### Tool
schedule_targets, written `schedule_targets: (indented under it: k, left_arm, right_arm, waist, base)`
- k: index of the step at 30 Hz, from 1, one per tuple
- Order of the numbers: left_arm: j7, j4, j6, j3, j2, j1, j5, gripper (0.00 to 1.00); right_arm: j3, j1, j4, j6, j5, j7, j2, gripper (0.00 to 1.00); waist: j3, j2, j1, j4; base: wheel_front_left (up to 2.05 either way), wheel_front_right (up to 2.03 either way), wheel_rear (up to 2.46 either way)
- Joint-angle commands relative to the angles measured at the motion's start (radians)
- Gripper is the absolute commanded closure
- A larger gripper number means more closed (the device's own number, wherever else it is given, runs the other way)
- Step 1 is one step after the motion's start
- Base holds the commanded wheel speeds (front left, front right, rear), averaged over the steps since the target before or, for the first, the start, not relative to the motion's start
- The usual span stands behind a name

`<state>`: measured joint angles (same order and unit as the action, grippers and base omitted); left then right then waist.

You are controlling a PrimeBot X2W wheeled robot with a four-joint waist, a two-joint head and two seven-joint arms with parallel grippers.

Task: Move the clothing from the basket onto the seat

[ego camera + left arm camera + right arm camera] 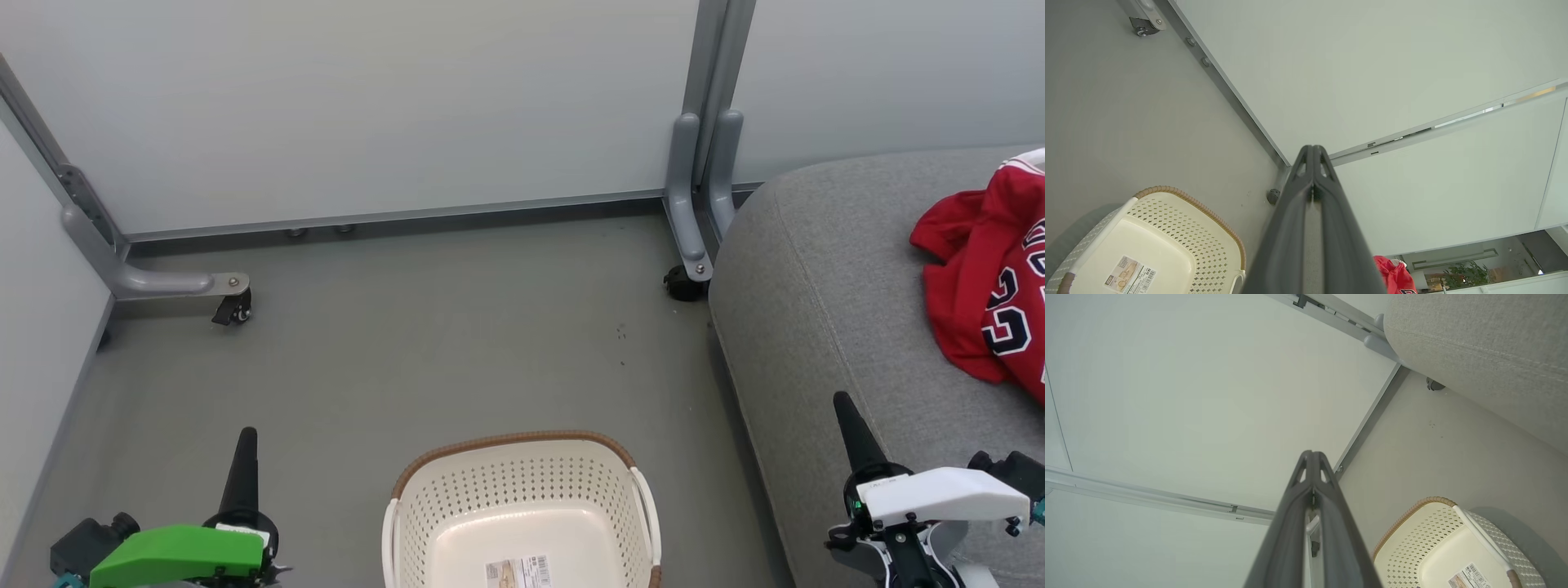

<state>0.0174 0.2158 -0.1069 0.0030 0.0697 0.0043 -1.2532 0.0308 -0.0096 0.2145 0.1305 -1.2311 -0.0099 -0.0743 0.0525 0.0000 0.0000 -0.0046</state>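
A crumpled red jersey (pixel 980 286) with black-and-white numerals lies on the grey seat (pixel 816 310) at the far right of the scene, its right part cut off by the edge of the head view. The cream basket (pixel 506 482) with the brown woven-look rim stands on the grey floor (pixel 408 351) at near centre, close to the seat's left side, its pale base and printed label (pixel 518 572) in plain sight. The robot's 2 arms sit low on either side of the basket: the left pincer (pixel 246 445) over the floor at near left, the right pincer (pixel 849 420) over the seat's near edge, well apart from the jersey. Both pincers are closed tight, fingers pressed together and gripping nothing, as each wrist view confirms. Pale partition panels (pixel 367 106) on grey wheeled feet close off the far side, with a black caster (pixel 235 310) at far left.
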Motion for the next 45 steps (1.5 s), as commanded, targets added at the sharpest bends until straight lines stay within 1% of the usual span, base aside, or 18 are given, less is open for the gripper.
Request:
schedule_targets:
  k: [1, 17, 45]
  left_arm:
    - [-0.009, -0.003, -0.008, 0.010, 0.005, -0.029, -0.027, 1.00]
    - [-0.050, 0.009, -0.015, 0.041, 0.003, -0.066, -0.167, 1.00]
    - [-0.107, 0.028, -0.027, 0.084, -0.002, -0.114, -0.357, 1.00]
  right_arm:
    - [0.007, -0.029, -0.004, 0.001, -0.026, 0.007, -0.001, 1.00]
    - [0.030, -0.059, 0.010, 0.001, -0.173, 0.046, 0.003, 1.00]
    - [0.063, -0.100, 0.028, 0.000, -0.372, 0.105, 0.011, 1.00]
  waist:
    - [-0.002, 0.0000, 0.0000, 0.000]
    - [-0.020, 0.0000, 0.0000, 0.002]
    - [-0.050, 0.0000, 0.0000, 0.004]
  base:
    - [0.00, 0.00, 0.00]
    - [0.00, 0.00, 0.00]
    - [0.00, 0.00, 0.00]
